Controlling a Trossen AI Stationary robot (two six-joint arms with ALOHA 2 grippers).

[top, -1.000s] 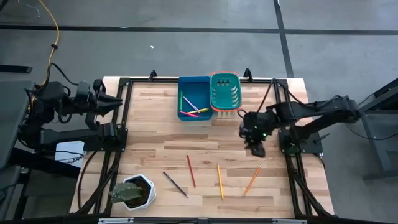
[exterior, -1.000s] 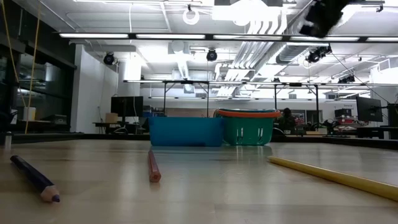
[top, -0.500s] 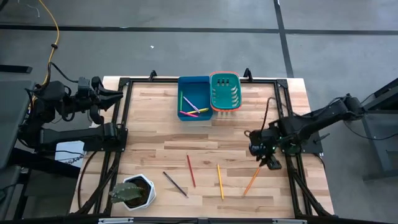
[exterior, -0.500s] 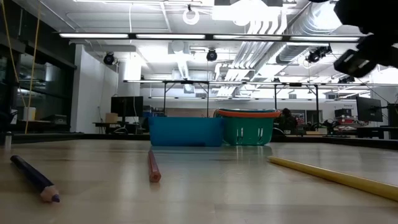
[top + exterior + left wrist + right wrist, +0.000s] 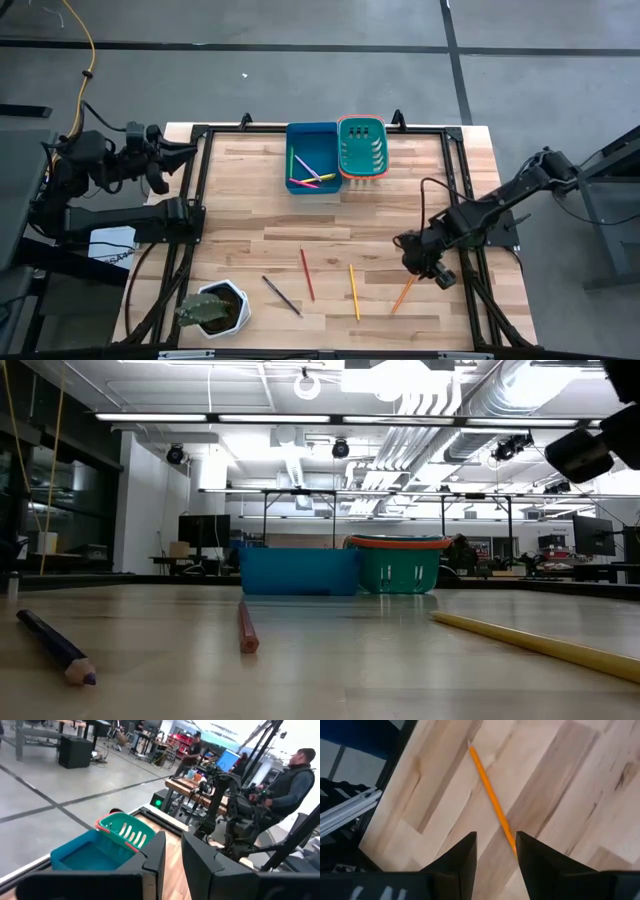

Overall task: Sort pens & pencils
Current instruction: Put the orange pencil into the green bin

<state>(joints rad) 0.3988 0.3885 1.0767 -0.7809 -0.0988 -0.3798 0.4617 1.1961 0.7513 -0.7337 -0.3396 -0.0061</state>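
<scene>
Four pencils lie flat on the wooden table near its front: a dark purple one (image 5: 281, 295), a red one (image 5: 307, 274), a yellow one (image 5: 354, 291) and an orange one (image 5: 404, 293). Several more pens lie in the blue bin (image 5: 312, 158) at the far edge, next to the green basket (image 5: 362, 147). My right gripper (image 5: 440, 276) hangs open, slanting down, just above the orange pencil (image 5: 492, 800), whose near end runs toward the gap between the fingers (image 5: 496, 855). My left gripper (image 5: 175, 160) waits raised beyond the table's left edge, its fingers (image 5: 172, 865) a narrow gap apart with nothing between them.
A potted plant (image 5: 213, 310) stands at the near left corner. Black frame rails (image 5: 470, 270) run along the table's sides, close to my right gripper. Bare wood lies between the pencils and the bins. In the left wrist view, people (image 5: 295, 775) stand beyond the table.
My right gripper has gone from over the right middle of the table toward the table's near right, sinking and rolling as it went, and now hangs over the orange pencil, still open. My left gripper has turned a little in place.
</scene>
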